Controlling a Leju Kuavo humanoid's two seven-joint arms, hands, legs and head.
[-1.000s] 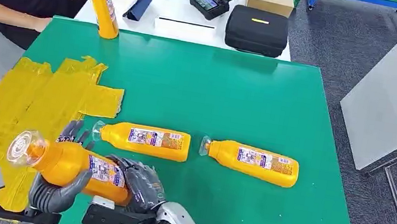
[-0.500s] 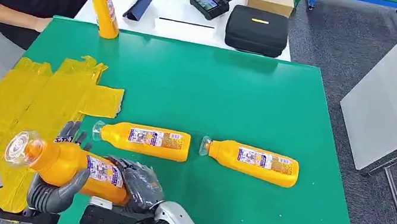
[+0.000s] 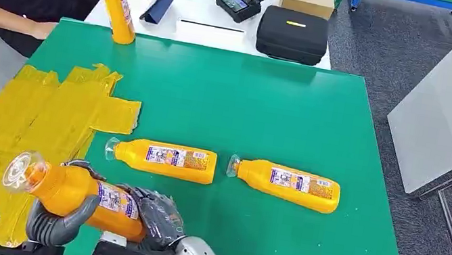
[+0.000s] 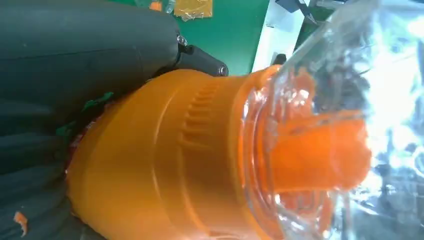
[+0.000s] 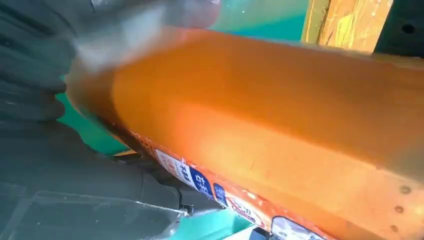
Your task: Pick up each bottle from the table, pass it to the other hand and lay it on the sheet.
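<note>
Two hands (image 3: 58, 221) (image 3: 154, 215) grasp one bottle (image 3: 79, 193) | green table (image 3: 267, 107) (yellow sheet (image 3: 25, 123) leftward) | grey floor (image 3: 387, 43)

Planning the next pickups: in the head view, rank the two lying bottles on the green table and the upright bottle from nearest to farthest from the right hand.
From the right hand:
1. Left lying bottle, just ahead of it.
2. Right lying bottle, farther to the right.
3. Upright bottle, at the table's far left corner.

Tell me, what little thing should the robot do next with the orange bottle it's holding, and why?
Probably the right hand should let go. Both hands grip the held bottle now: the left hand wraps its neck end, the right its base. It hangs beside the yellow sheet, so the left hand could then carry it over and lay it down.
</note>
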